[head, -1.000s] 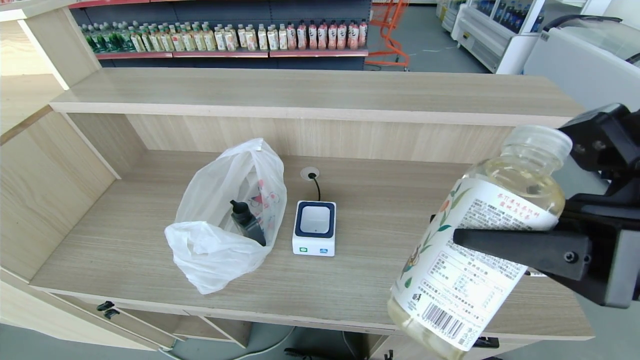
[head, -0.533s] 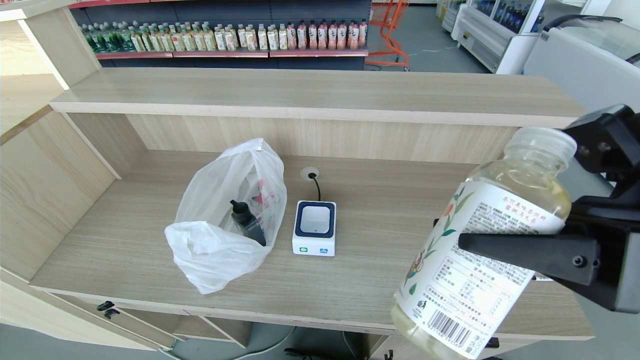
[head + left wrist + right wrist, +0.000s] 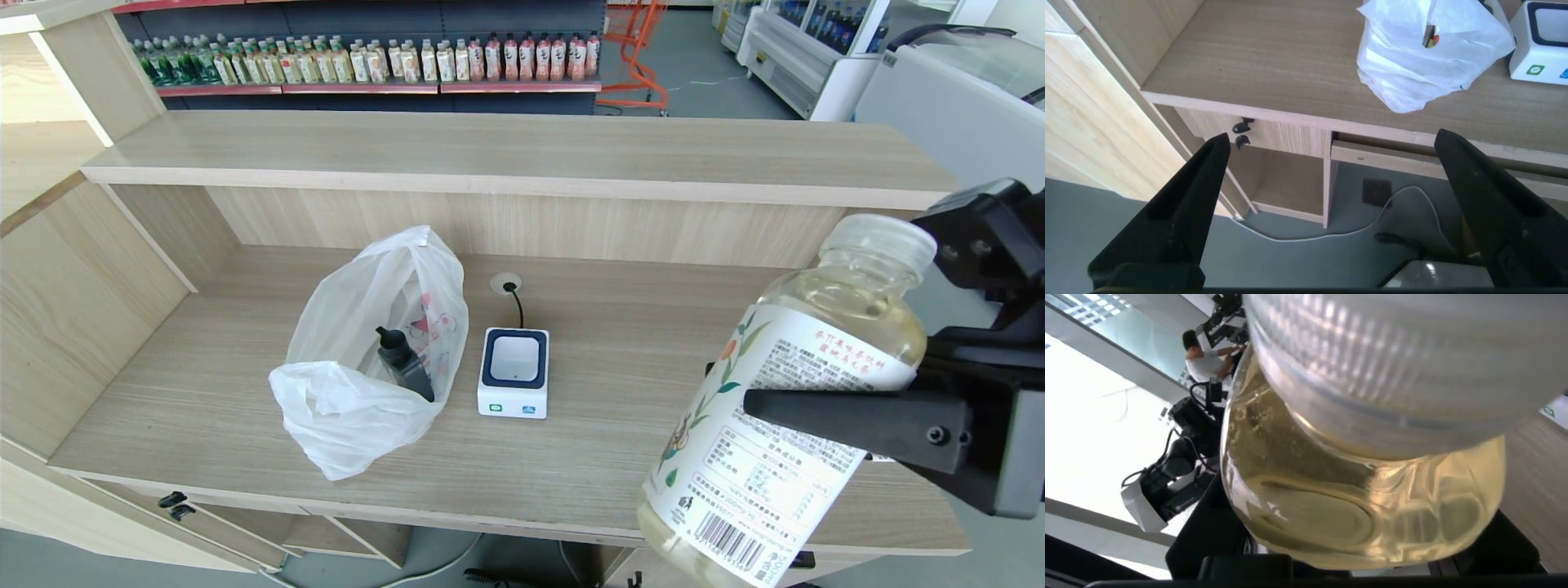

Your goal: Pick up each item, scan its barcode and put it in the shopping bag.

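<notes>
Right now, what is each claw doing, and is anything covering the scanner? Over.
Left gripper open, holding nothing. Right gripper shut on the bottle, tilted, barcode showing. Scanner uncovered, shopping bag beside it.

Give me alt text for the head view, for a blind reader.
The right gripper holds a tilted clear bottle of pale yellow drink near the camera. On the wooden counter stand a white plastic shopping bag and a white barcode scanner.

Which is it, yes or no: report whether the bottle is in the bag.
No, the right gripper holds the bottle, apart from the shopping bag.
</notes>
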`<state>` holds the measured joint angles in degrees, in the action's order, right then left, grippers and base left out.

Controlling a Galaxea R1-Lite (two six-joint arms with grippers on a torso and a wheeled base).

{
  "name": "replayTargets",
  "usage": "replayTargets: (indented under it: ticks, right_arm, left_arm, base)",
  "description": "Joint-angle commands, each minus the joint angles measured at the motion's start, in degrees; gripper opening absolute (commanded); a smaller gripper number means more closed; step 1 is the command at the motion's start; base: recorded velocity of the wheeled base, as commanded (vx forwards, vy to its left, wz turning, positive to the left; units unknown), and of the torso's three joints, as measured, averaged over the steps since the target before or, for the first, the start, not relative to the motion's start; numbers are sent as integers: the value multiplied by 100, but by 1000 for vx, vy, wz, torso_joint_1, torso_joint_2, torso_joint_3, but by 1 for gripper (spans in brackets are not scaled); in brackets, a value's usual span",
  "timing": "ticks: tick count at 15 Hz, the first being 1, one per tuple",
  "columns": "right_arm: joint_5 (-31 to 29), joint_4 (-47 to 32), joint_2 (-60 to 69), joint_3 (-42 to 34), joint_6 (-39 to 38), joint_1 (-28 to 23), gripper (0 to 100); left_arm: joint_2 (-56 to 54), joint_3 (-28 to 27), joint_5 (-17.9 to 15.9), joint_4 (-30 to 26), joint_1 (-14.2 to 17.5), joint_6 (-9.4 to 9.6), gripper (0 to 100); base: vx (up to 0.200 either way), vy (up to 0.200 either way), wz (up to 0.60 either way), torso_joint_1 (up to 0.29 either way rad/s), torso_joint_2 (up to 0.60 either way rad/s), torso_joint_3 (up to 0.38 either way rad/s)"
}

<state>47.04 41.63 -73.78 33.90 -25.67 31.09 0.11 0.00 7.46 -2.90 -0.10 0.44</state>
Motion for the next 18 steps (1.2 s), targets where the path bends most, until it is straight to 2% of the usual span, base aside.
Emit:
replayTargets:
  ticks: [1, 2, 3, 5, 7, 12, 14, 18]
  right_arm:
    - [-20, 3, -40, -24, 229, -24, 0]
    - [-29, -23, -58, -86, 836, -147, 0]
    - [-37, -111, -163, -191, 2022, -560, 0]
    - [-266, -454, -357, -209, 4861, -1544, 0]
    - [-828, -551, -313, -332, 6478, -2133, 0]
    - [-1672, -507, -154, -516, 8649, -2669, 0]
    - [-1980, -507, -75, -534, 9124, -2669, 0]
    - [-2015, -507, 48, -499, 9537, -2669, 0]
  left_arm:
    - [-2, 0, 1, 0, 1, 0, 100]
    - [-2, 0, 1, 0, 1, 0, 100]
    - [-2, 0, 1, 0, 1, 0, 100]
    - [-2, 0, 1, 0, 1, 0, 100]
    - [-2, 0, 1, 0, 1, 0, 100]
    - [-2, 0, 1, 0, 1, 0, 100]
    - [-2, 0, 1, 0, 1, 0, 100]
    - [-2, 0, 1, 0, 1, 9, 100]
  base:
    - [0, 0, 0, 0, 0, 0]
    - [0, 0, 0, 0, 0, 0]
    - [0, 0, 0, 0, 0, 0]
    - [0, 0, 0, 0, 0, 0]
    - [0, 0, 0, 0, 0, 0]
    - [0, 0, 0, 0, 0, 0]
    - [0, 0, 0, 0, 0, 0]
    - [0, 0, 0, 0, 0, 0]
